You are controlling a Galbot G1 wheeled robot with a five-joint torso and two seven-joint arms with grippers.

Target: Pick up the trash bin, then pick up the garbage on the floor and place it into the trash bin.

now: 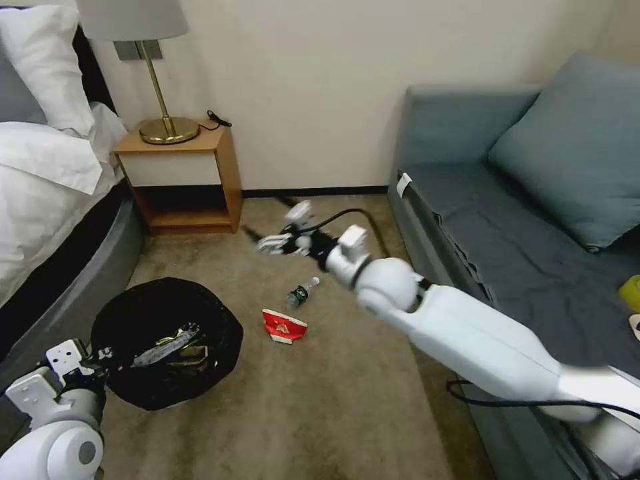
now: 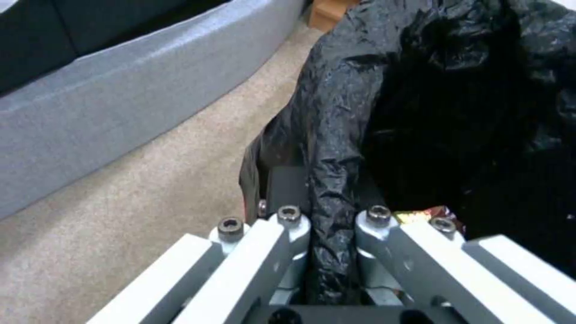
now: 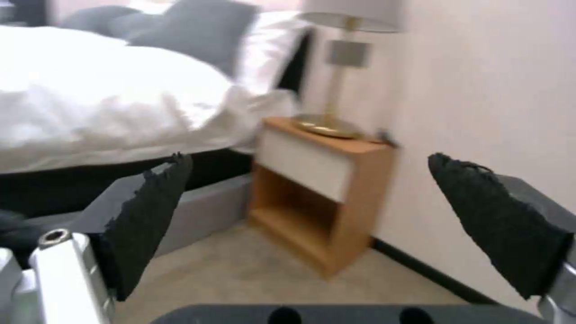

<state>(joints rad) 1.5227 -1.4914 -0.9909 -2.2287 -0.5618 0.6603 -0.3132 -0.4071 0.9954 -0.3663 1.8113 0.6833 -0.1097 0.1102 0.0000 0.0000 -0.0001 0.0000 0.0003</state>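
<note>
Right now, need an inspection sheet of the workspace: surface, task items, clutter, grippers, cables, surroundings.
Surface: beige carpet floor, bare apart from litter.
Task items: round trash bin lined with crinkly black bag, wrappers inside; crushed red-and-white paper cup and small clear green-labelled bottle lie on the carpet, apart.
Clutter: yellow object at the sofa's edge, identity unclear.
Grippers: left gripper shut on the bag-covered rim; right gripper open, empty, raised beyond the bottle.
Cables: black cable along the right arm; another on the wooden nightstand.
Surroundings: white bed, brass lamp, blue-grey sofa.
</note>
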